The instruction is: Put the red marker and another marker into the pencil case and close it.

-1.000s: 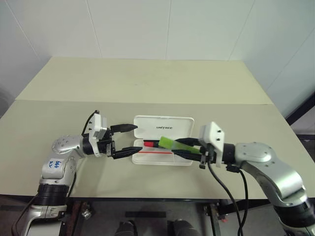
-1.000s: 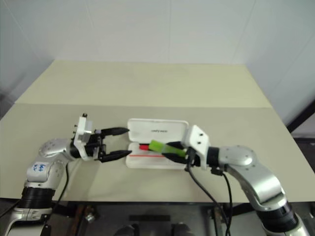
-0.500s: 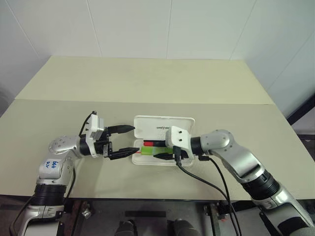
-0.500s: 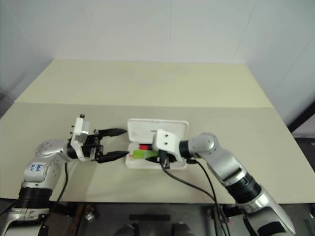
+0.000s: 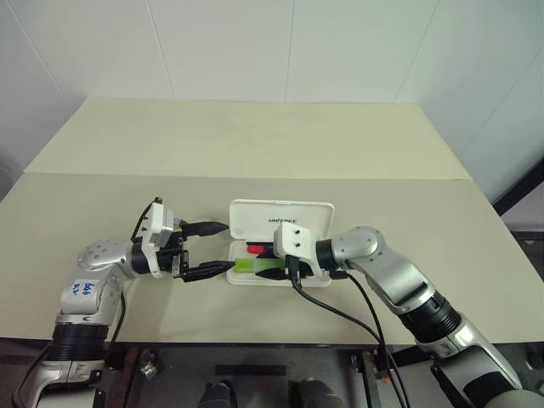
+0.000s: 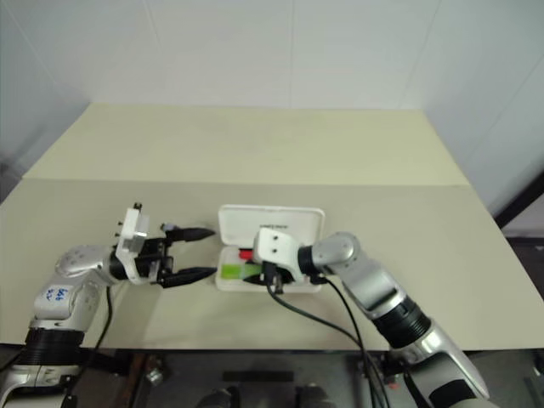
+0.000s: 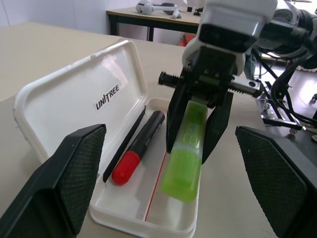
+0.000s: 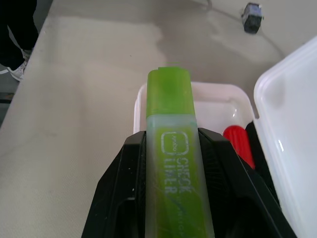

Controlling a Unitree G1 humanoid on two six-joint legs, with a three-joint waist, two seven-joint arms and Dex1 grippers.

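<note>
— Now, what's nearest the front edge of the table?

— Both grippers. The left gripper sits just left of the pencil case, fingers spread wide, holding nothing. The right gripper is clamped on the green highlighter, holding it tilted over the tray's front half.

— And the red marker?

— Lying in the tray along the hinge side, red cap toward the left gripper. Behind it the lid stands open, UNITREE lettering showing.

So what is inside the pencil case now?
The red marker lies in the pencil case tray. The green highlighter, gripped by the right end effector, hangs over it, hiding the tray beneath.
</note>
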